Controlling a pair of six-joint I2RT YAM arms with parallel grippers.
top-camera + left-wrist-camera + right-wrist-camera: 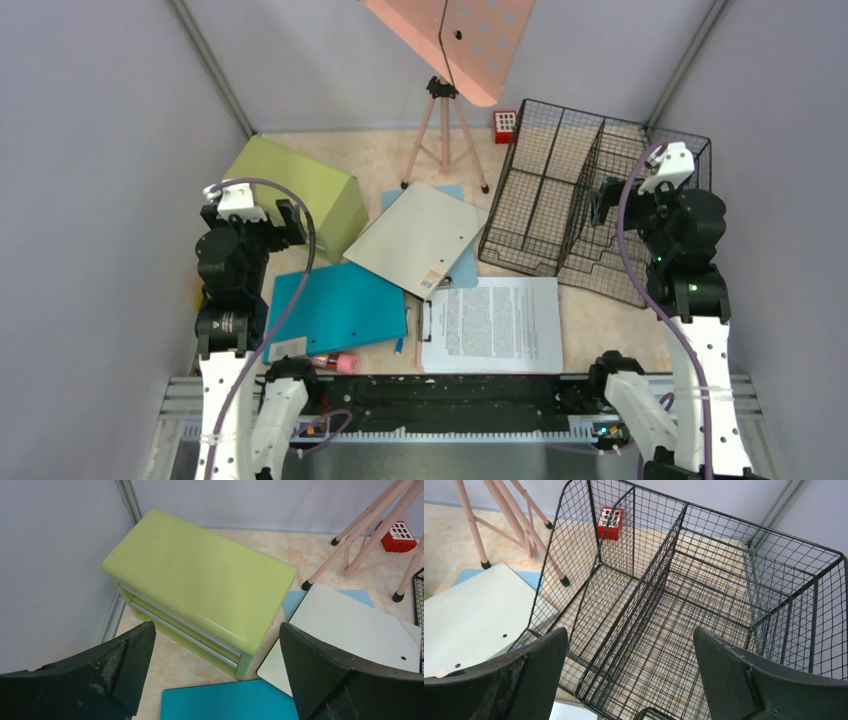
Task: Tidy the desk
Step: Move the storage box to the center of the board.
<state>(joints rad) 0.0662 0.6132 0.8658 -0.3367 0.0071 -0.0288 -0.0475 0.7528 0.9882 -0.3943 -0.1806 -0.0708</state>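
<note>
We find the left gripper (216,632) over the cabinet (200,575) and the right gripper (630,634) over the wire rack (704,595), both spread and empty, apparently poised to file the folders (415,238) lying loose on the tabletop (600,320).

Print covers the paper sheet (492,322), too small to read.

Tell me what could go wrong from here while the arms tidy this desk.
1. The grey folder lies on top of a blue sheet; dragging it may pull that sheet along.
2. The pink tripod stands just behind those folders and beside the wire rack; a sweeping arm could topple it.
3. The open right gripper hangs over the rack; if it descends, a finger might snag the mesh.
</note>
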